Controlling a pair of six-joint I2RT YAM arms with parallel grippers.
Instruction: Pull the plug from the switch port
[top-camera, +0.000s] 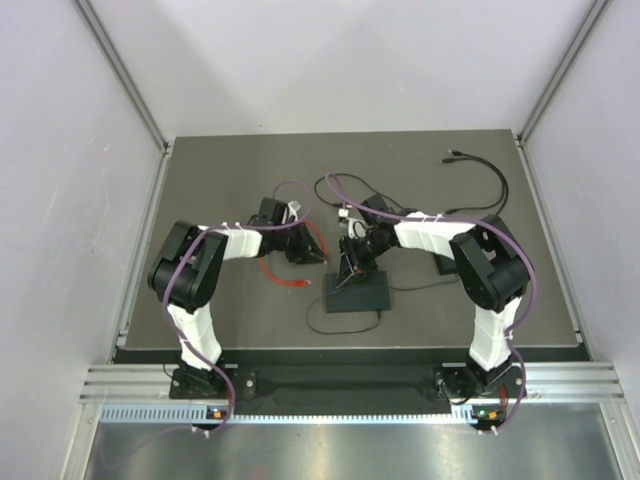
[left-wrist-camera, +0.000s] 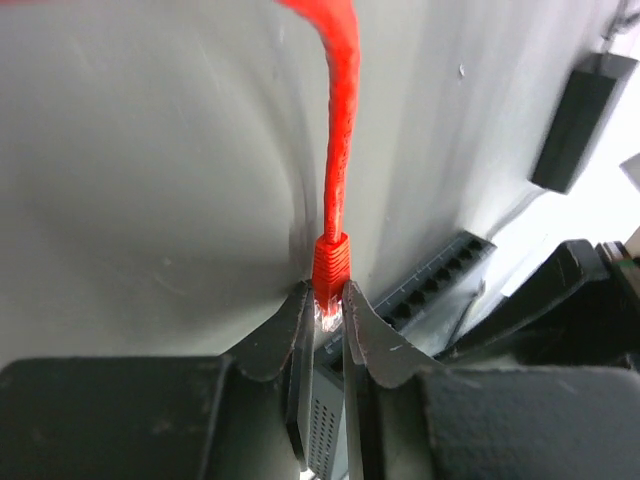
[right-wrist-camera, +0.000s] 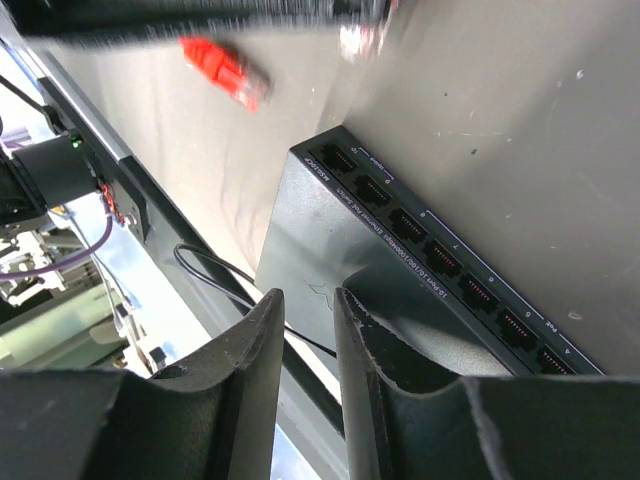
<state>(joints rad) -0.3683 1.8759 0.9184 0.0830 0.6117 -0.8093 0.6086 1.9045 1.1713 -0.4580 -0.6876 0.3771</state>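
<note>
The flat dark grey rectangular switch (top-camera: 358, 293) lies on the dark grey surface (top-camera: 230, 170), near the arm bases and just right of centre. The right gripper (right-wrist-camera: 308, 305) hangs over its 12 o'clock edge, fingers (right-wrist-camera: 262, 330) a narrow slit apart with nothing between them. At 10 o'clock from the switch and apart from it, the left gripper (left-wrist-camera: 328, 300) has its fingers (left-wrist-camera: 285, 335) clamped on the orange-red plug (left-wrist-camera: 332, 258) of a thin orange-red cable (left-wrist-camera: 340, 130); far off at 1 o'clock lies a loose black cable (top-camera: 485, 170).
</note>
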